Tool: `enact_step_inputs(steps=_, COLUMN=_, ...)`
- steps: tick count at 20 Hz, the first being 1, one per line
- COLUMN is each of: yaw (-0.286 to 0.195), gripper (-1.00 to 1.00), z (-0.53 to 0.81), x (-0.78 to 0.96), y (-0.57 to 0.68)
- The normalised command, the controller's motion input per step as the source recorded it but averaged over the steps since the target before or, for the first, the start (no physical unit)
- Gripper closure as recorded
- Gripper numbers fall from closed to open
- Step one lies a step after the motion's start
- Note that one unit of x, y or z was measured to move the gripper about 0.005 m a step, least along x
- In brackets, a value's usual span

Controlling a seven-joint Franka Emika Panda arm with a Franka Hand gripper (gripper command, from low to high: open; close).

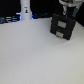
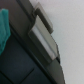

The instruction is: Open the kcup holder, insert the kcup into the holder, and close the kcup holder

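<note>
The kcup holder point(image 1: 61, 26) stands on the white table point(image 1: 35, 60) toward the far side, on the exterior view's right. It is a black box that looks rigid and fairly heavy for the arm, so it probably will not flex, though it may skid on the smooth tabletop if the tray is pulled hard. Its front face, with two pale handles stacked one over the other, faces the near side and tips slightly back. The long axis of that face runs roughly upright.

The pale handle in the wrist view offers a lip to hook; that seems the sensible place to take hold.

The gripper point(image 1: 66, 6) hovers just above the holder's far top edge. Whether its fingers are apart or together cannot be told. Something teal-green, perhaps the kcup's top, shows at the wrist view's left edge.
</note>
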Motion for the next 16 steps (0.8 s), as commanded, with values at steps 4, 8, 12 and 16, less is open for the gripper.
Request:
enact_step_inputs(steps=4, yaw=-0.002, gripper=-1.00, z=0.00, x=0.02, y=-0.10)
enact_step_inputs(steps=8, yaw=-0.040, gripper=-1.00, z=0.02, x=0.15, y=-0.30)
enact_step_inputs(steps=12, yaw=-0.001, gripper=-1.00, z=0.00, x=0.01, y=-0.02)
enact_step_inputs(steps=16, yaw=0.000, gripper=-1.00, z=0.00, x=0.00, y=0.05)
